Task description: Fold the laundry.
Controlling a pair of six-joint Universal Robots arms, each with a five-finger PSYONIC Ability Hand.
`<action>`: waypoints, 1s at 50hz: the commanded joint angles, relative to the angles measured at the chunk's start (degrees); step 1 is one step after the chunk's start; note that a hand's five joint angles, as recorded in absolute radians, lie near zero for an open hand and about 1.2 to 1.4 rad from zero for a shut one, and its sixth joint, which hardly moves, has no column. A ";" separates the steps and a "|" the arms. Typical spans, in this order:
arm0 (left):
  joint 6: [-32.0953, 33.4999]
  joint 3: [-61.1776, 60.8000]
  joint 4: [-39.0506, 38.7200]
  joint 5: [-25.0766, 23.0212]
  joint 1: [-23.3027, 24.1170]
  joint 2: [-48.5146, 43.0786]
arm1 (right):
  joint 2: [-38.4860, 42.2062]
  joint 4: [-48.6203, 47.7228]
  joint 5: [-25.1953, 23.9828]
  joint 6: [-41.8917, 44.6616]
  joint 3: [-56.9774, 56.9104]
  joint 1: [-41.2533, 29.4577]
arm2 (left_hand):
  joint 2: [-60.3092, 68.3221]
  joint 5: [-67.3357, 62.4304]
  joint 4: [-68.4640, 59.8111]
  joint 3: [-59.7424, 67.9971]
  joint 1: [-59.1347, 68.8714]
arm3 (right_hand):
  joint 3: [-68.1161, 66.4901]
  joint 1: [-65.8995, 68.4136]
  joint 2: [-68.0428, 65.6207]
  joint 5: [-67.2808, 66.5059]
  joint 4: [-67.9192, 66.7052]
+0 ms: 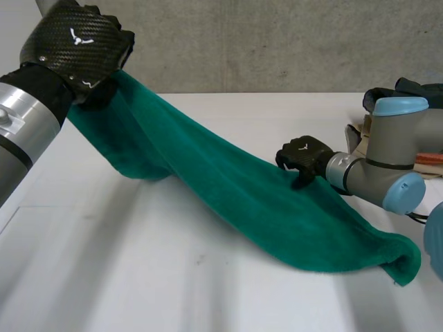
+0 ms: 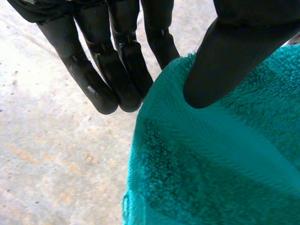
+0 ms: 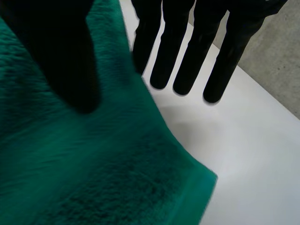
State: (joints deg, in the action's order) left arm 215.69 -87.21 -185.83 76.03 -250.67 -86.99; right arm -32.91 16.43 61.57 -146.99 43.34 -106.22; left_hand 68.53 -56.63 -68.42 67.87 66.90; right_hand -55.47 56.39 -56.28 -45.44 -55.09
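A green towel hangs in a long slope from my left hand, raised high at the far left, down to the table at the near right, where its end lies. In the left wrist view the thumb presses the towel's edge against straight fingers behind it. My right hand sits on the towel's far edge, about midway along. In the right wrist view its thumb lies on the cloth, with the nearest finger behind the edge and the others over bare table.
The white table runs back to a grey wall. Behind my right arm, at the far right, lie a pale and orange object and a dark one.
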 commanded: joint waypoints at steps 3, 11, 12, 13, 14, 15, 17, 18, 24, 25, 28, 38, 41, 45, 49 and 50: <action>-0.62 4.93 -6.29 -0.09 -3.51 -5.99 | -0.31 -2.54 3.63 -12.78 -13.00 1.10 | 11.47 -13.37 -11.58 12.13 13.10 | -24.53 23.61 -23.72 -24.56 -24.91; -3.08 21.01 -14.20 5.27 -3.60 -14.25 | -7.78 -11.77 21.13 -18.06 -23.04 4.09 | 11.47 -13.37 -11.58 12.13 13.10 | -24.53 23.61 -23.72 -24.56 -24.91; -3.17 22.59 -14.21 5.97 -3.51 -14.78 | -8.83 -11.60 20.79 -18.06 -22.78 4.18 | 11.47 -13.37 -11.58 12.13 13.10 | -24.53 23.61 -23.72 -24.56 -24.91; -3.52 25.13 -13.69 7.45 -3.07 -16.00 | -11.28 -10.99 20.09 -18.06 -21.29 4.18 | 11.47 -13.37 -11.58 12.13 13.10 | -24.53 23.61 -23.72 -24.56 -24.91; -3.61 26.11 -13.16 7.99 -2.89 -16.45 | -12.52 -10.55 19.91 -17.89 -20.15 4.09 | 11.47 -13.37 -11.58 12.13 13.10 | -24.53 23.61 -23.72 -24.56 -24.91; -3.70 26.73 -12.72 8.52 -2.72 -16.89 | -13.84 -10.45 19.82 -17.63 -18.66 4.18 | 11.47 -13.37 -11.58 12.13 13.10 | -24.53 23.61 -23.72 -24.56 -24.91; -4.13 27.00 -11.58 10.10 -2.72 -17.42 | -18.30 -10.37 20.08 -17.19 -12.36 4.61 | 11.47 -13.37 -11.58 12.13 13.10 | -24.53 23.61 -23.72 -24.56 -24.91; -4.40 26.66 -11.31 10.45 -2.54 -17.25 | -19.99 -10.71 20.25 -17.01 -9.44 4.79 | 11.47 -13.37 -11.58 12.13 13.10 | -24.53 23.61 -23.72 -24.56 -24.91; -6.50 18.59 -12.18 10.03 -3.42 -14.09 | -32.04 -18.70 17.54 -16.75 9.72 6.37 | 11.47 -13.37 -11.58 12.13 13.10 | -24.53 23.61 -23.72 -24.56 -24.91; -6.68 17.17 -12.27 9.32 -3.68 -13.82 | -33.61 -19.32 16.05 -16.40 14.97 6.90 | 11.47 -13.37 -11.58 12.13 13.10 | -24.53 23.61 -23.72 -24.56 -24.91; -6.77 9.89 -12.62 7.56 -4.74 -13.73 | -35.73 -18.19 13.32 -14.82 24.23 7.87 | 11.47 -13.37 -11.58 12.13 13.10 | -24.53 23.61 -23.72 -24.56 -24.91; -6.42 -5.25 -12.10 1.59 -8.17 -19.43 | -33.28 -18.71 10.41 -4.54 42.35 7.96 | 11.47 -13.37 -11.58 12.13 13.10 | -24.53 23.61 -23.72 -24.56 -24.91; -6.07 -6.22 -12.10 0.18 -8.43 -23.91 | -30.56 -19.33 10.76 -1.90 43.85 7.34 | 11.47 -13.37 -11.58 12.13 13.10 | -24.53 23.61 -23.72 -24.56 -24.91; -4.23 -5.08 -11.84 0.35 -9.39 -30.42 | -29.15 -18.80 11.38 -0.93 43.94 6.64 | 11.47 -13.37 -11.58 12.13 13.10 | -24.53 23.61 -23.72 -24.56 -24.91; -2.03 -2.01 -11.13 0.97 -11.06 -35.78 | -29.14 -18.28 12.34 -1.01 43.67 6.11 | 4.49 -6.39 -4.60 5.15 6.12 | -24.53 23.61 -23.72 -24.56 -24.91; -1.50 -1.39 -10.96 1.14 -11.41 -36.57 | -29.14 -18.19 12.52 -1.01 43.67 6.02 | -0.57 -1.33 0.47 0.09 1.06 | -24.53 23.61 -23.72 -24.56 -24.91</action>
State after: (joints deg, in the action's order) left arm 211.33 -92.64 -197.63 76.27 -260.16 -116.52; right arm -62.49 -2.41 72.76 -147.94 87.84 -99.40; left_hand 67.78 -56.29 -67.93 67.46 66.53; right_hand -68.17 65.26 -67.60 -58.11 -68.47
